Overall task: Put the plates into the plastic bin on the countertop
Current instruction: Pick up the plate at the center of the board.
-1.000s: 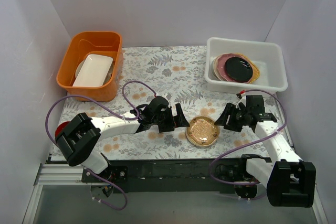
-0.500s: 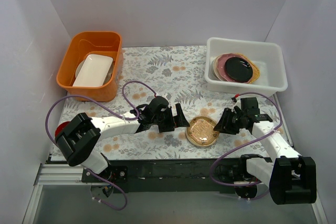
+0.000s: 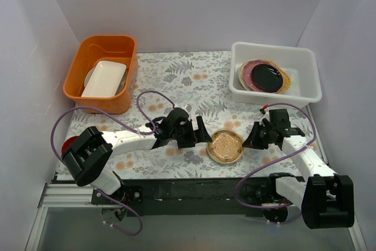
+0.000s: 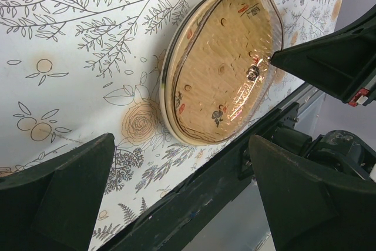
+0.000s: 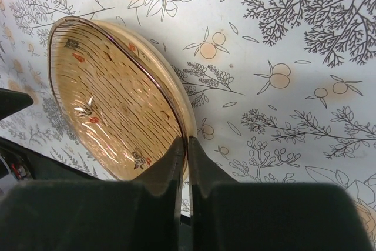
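Amber plate (image 5: 111,104) rim between right jaws

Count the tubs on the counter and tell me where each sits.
2. An orange tub sits at the far left, holding a white rectangular dish. A white bin sits at the far right, holding a stack of plates. No others seem hidden.

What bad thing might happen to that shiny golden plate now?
The jaws of the right gripper pinch only the thin rim of the golden plate, so it might slip out and crack on the countertop. The plastic bin already holds stacked plates; landing on them might chip something.
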You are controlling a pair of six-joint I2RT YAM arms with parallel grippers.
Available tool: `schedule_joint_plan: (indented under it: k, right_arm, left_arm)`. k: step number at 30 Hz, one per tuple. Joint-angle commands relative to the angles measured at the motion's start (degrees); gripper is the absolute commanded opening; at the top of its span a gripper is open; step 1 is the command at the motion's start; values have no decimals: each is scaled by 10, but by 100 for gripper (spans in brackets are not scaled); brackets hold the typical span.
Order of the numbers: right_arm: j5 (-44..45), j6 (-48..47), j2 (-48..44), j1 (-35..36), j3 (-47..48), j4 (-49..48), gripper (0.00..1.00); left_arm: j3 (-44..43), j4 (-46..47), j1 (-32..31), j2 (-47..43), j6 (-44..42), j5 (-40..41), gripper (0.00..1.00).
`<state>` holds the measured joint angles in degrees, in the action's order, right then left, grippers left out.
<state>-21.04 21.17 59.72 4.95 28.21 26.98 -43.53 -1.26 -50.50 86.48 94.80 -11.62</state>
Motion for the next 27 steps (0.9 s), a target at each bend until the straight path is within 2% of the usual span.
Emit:
schedule_joint_plan:
  k: [1,5,27]
  right_arm:
    - [5,-1,2,4,6,-6,8]
    - [6,-3,0,3,17,0,1]
    - [-6,-8,0,4,41,6,1]
  left_arm:
    - [7,6,-4,-21,-1,-2,98]
    - [6,6,-3,-21,-1,-3,98]
    - [6,10,-3,-15,-1,-3,98]
